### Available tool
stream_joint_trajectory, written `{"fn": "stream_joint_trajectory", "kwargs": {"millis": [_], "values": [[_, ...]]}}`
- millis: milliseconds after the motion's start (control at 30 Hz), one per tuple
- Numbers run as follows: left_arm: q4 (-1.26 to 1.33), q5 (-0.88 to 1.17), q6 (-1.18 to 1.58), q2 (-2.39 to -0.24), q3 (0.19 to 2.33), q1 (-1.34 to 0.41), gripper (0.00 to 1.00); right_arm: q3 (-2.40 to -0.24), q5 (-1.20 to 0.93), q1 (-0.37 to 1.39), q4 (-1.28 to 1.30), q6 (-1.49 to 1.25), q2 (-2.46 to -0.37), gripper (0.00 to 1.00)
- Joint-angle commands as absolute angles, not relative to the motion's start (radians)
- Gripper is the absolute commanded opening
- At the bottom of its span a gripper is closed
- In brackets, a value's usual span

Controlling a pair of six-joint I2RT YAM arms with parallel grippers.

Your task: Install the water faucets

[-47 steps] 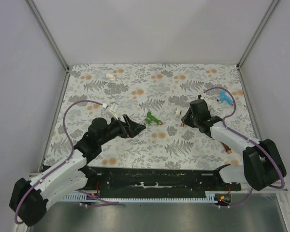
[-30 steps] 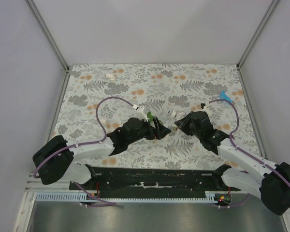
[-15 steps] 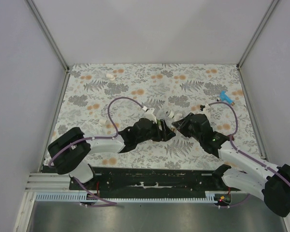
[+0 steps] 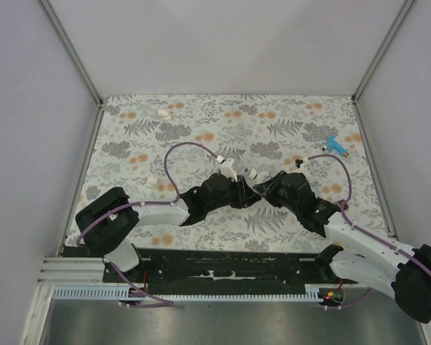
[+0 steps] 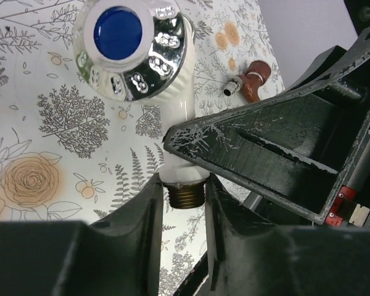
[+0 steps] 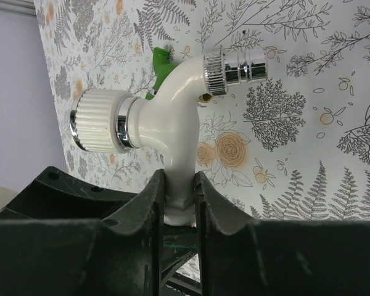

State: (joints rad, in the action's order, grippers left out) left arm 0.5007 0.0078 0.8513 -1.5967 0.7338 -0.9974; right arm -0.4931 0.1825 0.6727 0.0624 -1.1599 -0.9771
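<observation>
Your R gripper [image 6: 177, 185] is clamped on the stem of the light, stiff white faucet [image 6: 166, 123]; L gripper [image 5: 185, 182], part-open, straddles its brass thread [image 5: 185, 196] – grip there, contact unclear.

The right gripper [image 6: 179, 185] clamps the stem of a white faucet [image 6: 166, 123] between its two black fingers [image 6: 142, 209], holding it upright in front of a tablecloth [image 6: 308, 123] printed with ferns, trees and orange flowers. The tap's ribbed white knob, ringed in chrome, points left, and its chrome-tipped spout points right. A green faucet [image 6: 162, 65] shows partly behind it.
</observation>
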Motion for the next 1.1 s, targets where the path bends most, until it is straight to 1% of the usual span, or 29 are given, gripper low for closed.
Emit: {"fn": "stream_joint_trajectory", "kwargs": {"millis": [0,67,100,233,267,300,367,500,567,667,767,833,933,967,1067], "values": [[0.540,0.020,0.787,-1.598,0.758,-1.005,0.24,-0.483,0.206,0.683,0.009,-1.170,-0.939,0.21],[0.538,0.020,0.764,-1.583,0.741,-1.003,0.07,-0.479,0.199,0.683,0.008,-1.146,-0.925,0.28],[0.540,0.024,0.749,-1.574,0.730,-1.002,0.02,-0.480,0.198,0.683,0.008,-1.128,-0.917,0.35],[0.514,0.037,0.664,-1.520,0.698,-0.997,0.02,-0.483,0.195,0.683,0.011,-1.033,-0.867,0.76],[0.494,0.044,0.640,-1.503,0.695,-0.994,0.02,-0.483,0.204,0.681,0.014,-1.002,-0.847,0.82],[0.473,0.052,0.609,-1.484,0.695,-0.991,0.02,-0.483,0.213,0.683,0.014,-0.968,-0.825,0.87],[0.414,0.066,0.543,-1.448,0.693,-0.986,0.02,-0.492,0.239,0.683,0.037,-0.890,-0.784,0.93],[0.304,0.046,0.379,-1.370,0.670,-0.982,0.02,-0.531,0.279,0.681,0.084,-0.662,-0.724,0.93],[0.232,0.028,0.358,-1.326,0.661,-0.970,0.02,-0.557,0.244,0.683,0.124,-0.532,-0.703,0.97],[0.141,0.098,0.348,-1.257,0.658,-0.925,0.02,-0.632,0.119,0.683,0.236,-0.347,-0.719,0.96],[0.091,0.192,0.281,-1.198,0.650,-0.891,0.02,-0.710,0.005,0.681,0.317,-0.227,-0.755,0.92],[0.048,0.221,0.230,-1.163,0.647,-0.885,0.02,-0.742,-0.084,0.680,0.340,-0.154,-0.772,0.91],[0.006,0.281,0.161,-1.114,0.646,-0.885,0.02,-0.771,-0.205,0.669,0.353,-0.063,-0.790,0.91],[0.005,0.300,0.146,-1.102,0.649,-0.885,0.02,-0.785,-0.245,0.667,0.359,-0.031,-0.801,0.89],[-0.034,0.360,0.117,-1.066,0.653,-0.885,0.02,-0.830,-0.407,0.655,0.403,0.058,-0.840,0.88]]}}
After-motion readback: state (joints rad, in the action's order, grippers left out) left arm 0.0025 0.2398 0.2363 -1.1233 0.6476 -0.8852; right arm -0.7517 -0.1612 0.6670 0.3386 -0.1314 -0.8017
